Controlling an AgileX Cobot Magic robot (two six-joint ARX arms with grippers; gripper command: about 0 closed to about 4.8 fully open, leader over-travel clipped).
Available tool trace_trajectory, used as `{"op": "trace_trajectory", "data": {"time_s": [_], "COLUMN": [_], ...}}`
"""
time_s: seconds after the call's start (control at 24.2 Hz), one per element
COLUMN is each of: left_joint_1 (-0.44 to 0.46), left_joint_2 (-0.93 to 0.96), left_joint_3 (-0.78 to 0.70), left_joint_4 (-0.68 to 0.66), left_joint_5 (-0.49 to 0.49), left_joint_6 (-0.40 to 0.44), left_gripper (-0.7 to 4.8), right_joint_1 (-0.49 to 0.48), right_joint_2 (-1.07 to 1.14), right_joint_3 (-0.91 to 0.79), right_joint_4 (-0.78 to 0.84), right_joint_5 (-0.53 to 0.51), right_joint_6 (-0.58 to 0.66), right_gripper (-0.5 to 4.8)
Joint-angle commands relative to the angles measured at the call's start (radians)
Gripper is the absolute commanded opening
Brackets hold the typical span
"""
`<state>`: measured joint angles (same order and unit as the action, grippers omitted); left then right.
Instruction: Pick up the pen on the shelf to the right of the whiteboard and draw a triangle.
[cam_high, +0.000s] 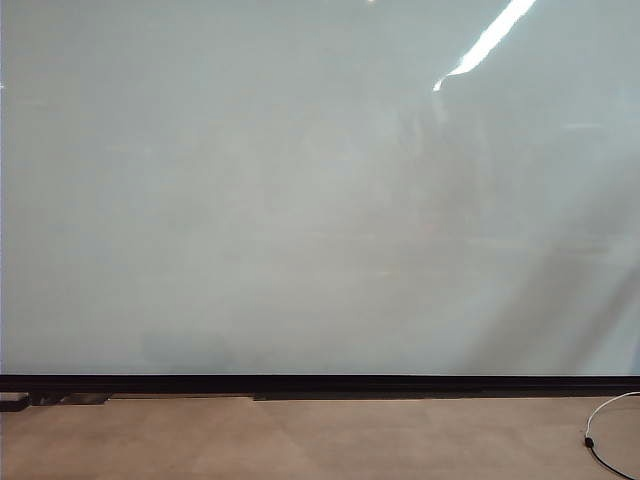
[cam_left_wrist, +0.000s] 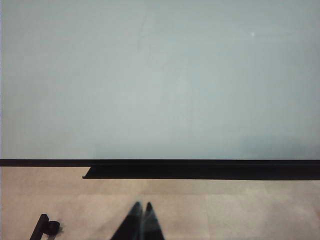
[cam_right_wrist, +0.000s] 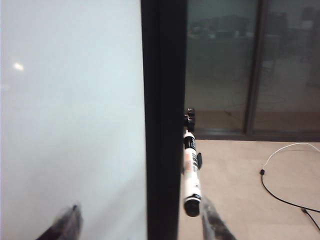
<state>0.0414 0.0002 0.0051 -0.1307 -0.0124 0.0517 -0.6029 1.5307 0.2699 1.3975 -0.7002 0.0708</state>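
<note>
Whiteboard fills nearly all of your exterior view: glossy, pale grey-blue, smooth and unmarked, with a bright streak of reflected light at the upper right of the frame and a thin black rail along its lower edge. Below the rail you see a matte beige floor, and a thin white and black cable curls in the lower right corner. Neither arm shows in that view. In your left wrist view the left gripper sits at the bottom centre of the frame, its two dark pointed tips pressed together (closed, nothing between them), above the floor and apart from the board's black rail. In your right wrist view the pen, a slim white barrel with dark print and a dark end, sits on the small black shelf on the outer side of the board's upright black frame, near the lower centre of the frame. The right gripper stands part open, one blurred finger in front of the board surface and the other just beside the pen's near end; you cannot tell whether that finger touches the pen, and nothing is held.
</note>
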Motion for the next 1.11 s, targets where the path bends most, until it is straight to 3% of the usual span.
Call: {"op": "trace_trajectory", "data": {"time_s": [0.04,0.37,0.58,1.11], "left_joint_1": [0.0,0.0,0.0,0.0], "left_joint_2": [0.0,0.0,0.0,0.0], "left_joint_3": [0.003,0.003,0.003,0.003], "left_joint_4": [0.012,0.012,0.012,0.012], "left_joint_5": [0.0,0.009,0.01,0.01], "left_joint_6": [0.0,0.0,0.0,0.0], "left_gripper": [-0.05,-0.05,-0.05,-0.05], "right_joint_1": [0.027,0.038,0.039,0.077], "right_joint_2": [0.078,0.273,0.386,0.447], "right_joint_3": [0.056,0.222,0.304,0.389], "right_joint_4": [0.02,0.02,0.02,0.02], "right_joint_5": [-0.016,-0.016,-0.017,0.025], "right_joint_6": [-0.106,-0.135,-0.089,-0.016], "right_gripper": [3.11,3.1,3.06,3.06]}}
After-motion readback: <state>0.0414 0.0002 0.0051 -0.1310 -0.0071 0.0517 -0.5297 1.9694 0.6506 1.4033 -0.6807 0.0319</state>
